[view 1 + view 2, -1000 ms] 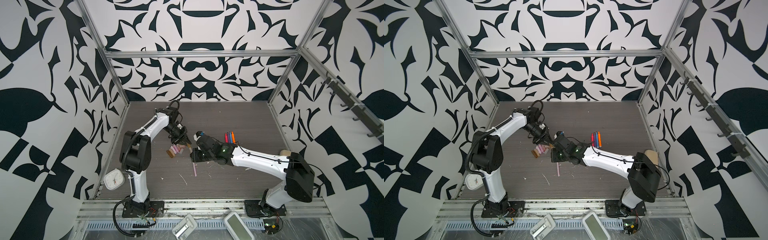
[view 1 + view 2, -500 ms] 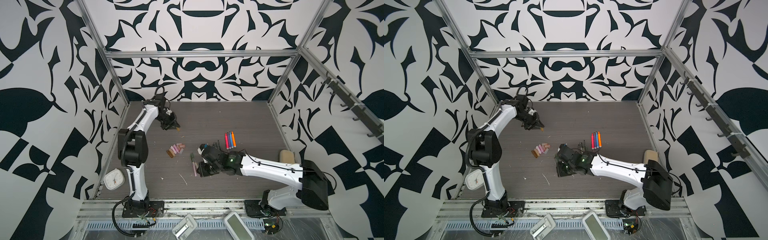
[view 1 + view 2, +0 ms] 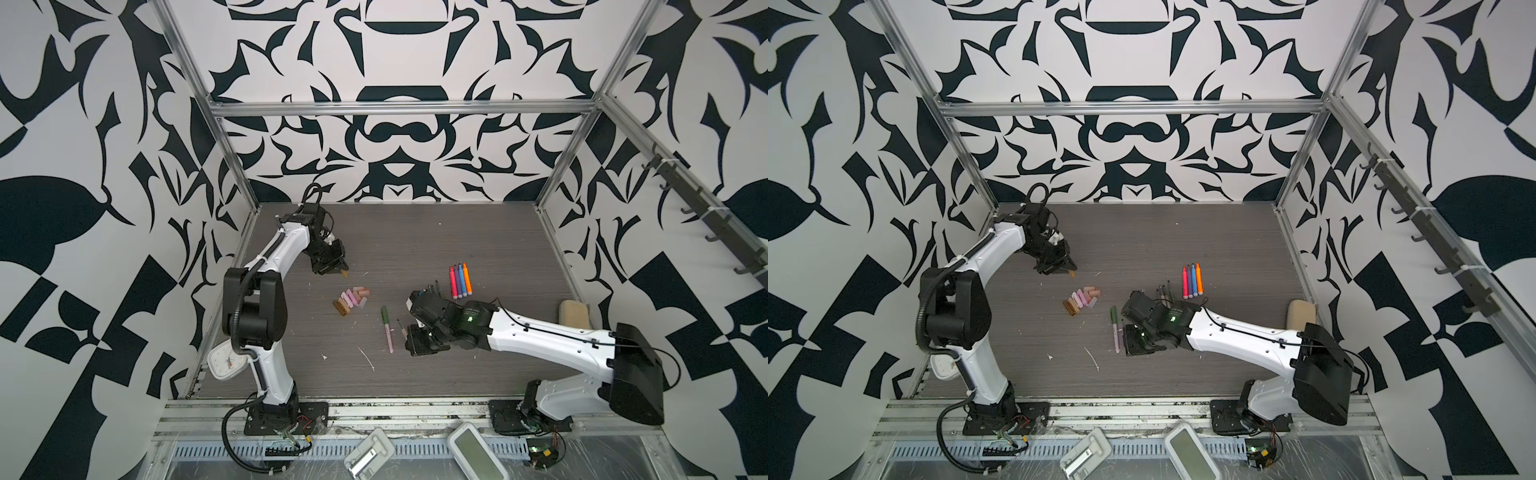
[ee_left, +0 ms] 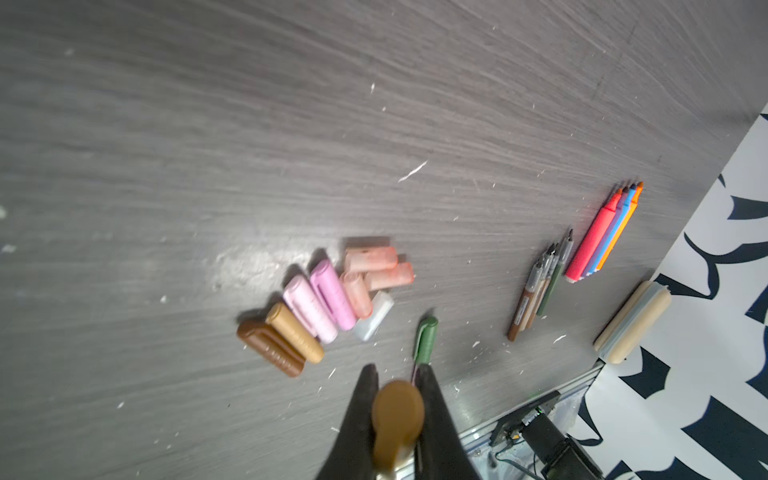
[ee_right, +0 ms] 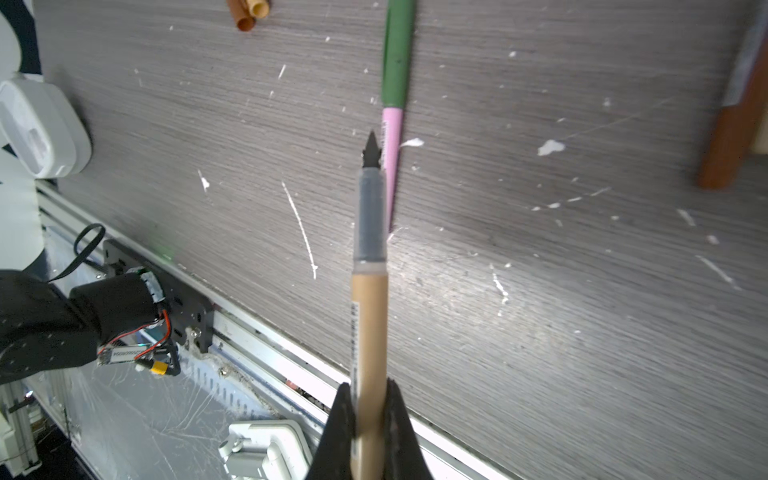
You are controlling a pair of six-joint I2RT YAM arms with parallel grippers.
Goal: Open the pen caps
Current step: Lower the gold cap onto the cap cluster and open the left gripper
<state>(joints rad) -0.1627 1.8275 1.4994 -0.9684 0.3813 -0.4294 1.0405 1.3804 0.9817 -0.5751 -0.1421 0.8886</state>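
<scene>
My left gripper (image 4: pixel 397 374) is shut on a tan-brown pen cap (image 4: pixel 397 409), held above the table at the back left (image 3: pixel 338 271). My right gripper (image 5: pixel 369 386) is shut on a tan pen (image 5: pixel 369 320) with its dark tip bare, low over the table near the middle (image 3: pixel 407 338). Several loose pen caps (image 3: pixel 351 299) (image 4: pixel 328 299) lie in a pile between the arms. A pink pen with a green cap on it (image 3: pixel 387 328) (image 5: pixel 394 83) lies beside the held pen. Several bright pens (image 3: pixel 459 280) and several muted uncapped pens (image 4: pixel 540 286) lie to the right.
A beige block (image 3: pixel 574 312) rests by the right wall. A white timer (image 3: pixel 224 361) lies on the table by the left arm's base. White specks and scratches litter the grey table (image 3: pixel 415 241). Two white devices (image 3: pixel 478 457) lie past the front rail.
A second ago both grippers met at the middle. The left gripper has pulled away to the back left with the cap, and the right gripper has drawn forward with the bare-tipped pen.
</scene>
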